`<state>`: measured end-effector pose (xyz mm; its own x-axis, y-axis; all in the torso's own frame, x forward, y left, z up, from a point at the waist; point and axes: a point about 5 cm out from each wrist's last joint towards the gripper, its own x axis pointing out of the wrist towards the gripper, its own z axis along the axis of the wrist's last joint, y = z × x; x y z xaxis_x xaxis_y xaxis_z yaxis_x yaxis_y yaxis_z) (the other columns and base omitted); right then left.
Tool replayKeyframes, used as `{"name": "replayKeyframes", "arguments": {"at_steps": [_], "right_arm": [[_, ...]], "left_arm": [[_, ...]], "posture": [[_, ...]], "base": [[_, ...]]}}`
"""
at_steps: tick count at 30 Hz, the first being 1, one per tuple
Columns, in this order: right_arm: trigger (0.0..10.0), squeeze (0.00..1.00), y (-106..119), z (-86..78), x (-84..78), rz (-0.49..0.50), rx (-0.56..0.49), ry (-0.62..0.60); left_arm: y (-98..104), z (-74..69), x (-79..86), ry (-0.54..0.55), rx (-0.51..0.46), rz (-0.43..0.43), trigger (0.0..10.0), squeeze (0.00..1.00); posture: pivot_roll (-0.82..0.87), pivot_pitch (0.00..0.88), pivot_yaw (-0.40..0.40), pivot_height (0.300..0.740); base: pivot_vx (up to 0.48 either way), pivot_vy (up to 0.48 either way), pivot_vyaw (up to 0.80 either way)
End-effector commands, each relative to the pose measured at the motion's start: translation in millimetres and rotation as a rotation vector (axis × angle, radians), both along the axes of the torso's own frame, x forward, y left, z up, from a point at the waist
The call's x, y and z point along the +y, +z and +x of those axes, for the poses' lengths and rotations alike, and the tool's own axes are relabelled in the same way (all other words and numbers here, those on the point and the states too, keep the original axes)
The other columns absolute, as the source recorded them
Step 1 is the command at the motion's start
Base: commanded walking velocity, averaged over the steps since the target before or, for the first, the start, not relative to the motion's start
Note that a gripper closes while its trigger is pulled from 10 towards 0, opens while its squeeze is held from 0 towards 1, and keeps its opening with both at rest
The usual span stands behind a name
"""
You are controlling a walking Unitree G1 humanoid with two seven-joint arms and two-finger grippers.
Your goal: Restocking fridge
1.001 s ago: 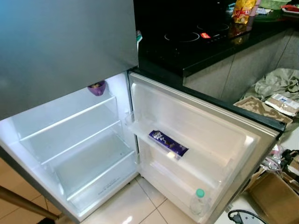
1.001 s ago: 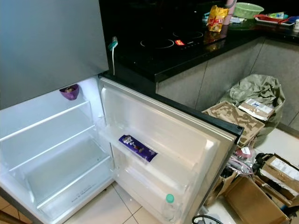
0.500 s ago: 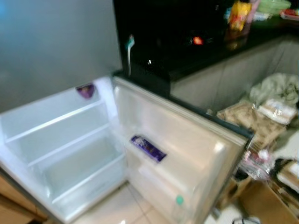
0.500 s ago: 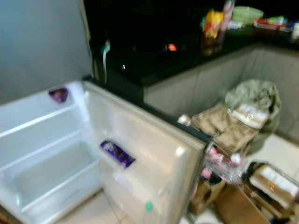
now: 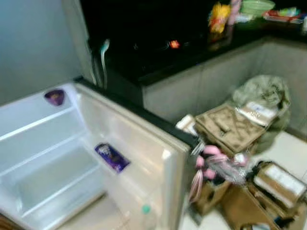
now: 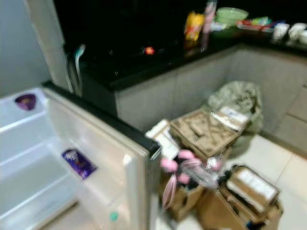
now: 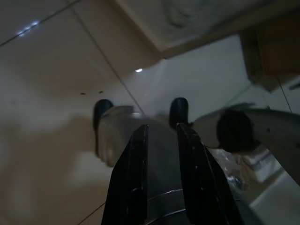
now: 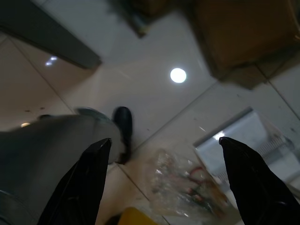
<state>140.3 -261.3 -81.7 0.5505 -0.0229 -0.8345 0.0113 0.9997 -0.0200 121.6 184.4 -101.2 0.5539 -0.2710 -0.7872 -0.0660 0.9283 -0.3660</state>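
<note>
Your left end effector (image 7: 161, 136) hangs idle over the floor tiles, black fingers pressed close with a narrow gap, holding nothing. Right end effector (image 8: 164, 154) also hangs low, fingers spread wide, empty. Both point at the pale tiled floor (image 8: 154, 93).

Change: the head view has panned right over the last second, and it's blurred, so you're turning. The open white fridge (image 5: 43, 158) now sits at the left edge, purple chocolate wrapper (image 5: 111, 157) on its door shelf. The yellow snack bag (image 6: 194, 25) on the black bench (image 6: 158, 55) and cardboard boxes (image 6: 240, 191) on the floor move toward centre.

Read: you're off to fetch the next item; nothing in hand yet.
</note>
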Motion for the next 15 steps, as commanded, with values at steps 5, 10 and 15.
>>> {"name": "replayKeyframes", "arguments": {"at_steps": [5,10,15], "right_arm": [[10.0,0.00,-3,-1.7,5.7,0.009,0.013,-0.001],[10.0,0.00,-3,-0.4,6.7,0.005,0.013,0.000],[10.0,0.00,4,12.4,3.6,0.021,-0.057,-0.053]], "left_arm": [[-6,-14.6,1.3,0.018,0.079,0.042,10.0,0.00],[-6,-15.1,2.9,0.032,0.085,0.064,10.0,0.00],[-7,-14.8,3.7,0.041,0.088,0.069,10.0,0.00]], "posture": [[-0.08,0.050,0.000,0.740],[-0.08,0.050,0.000,0.740],[-0.08,0.050,0.000,0.740]], "base": [[0.000,0.000,0.00],[0.000,0.000,0.00],[0.000,0.000,0.00]]}}
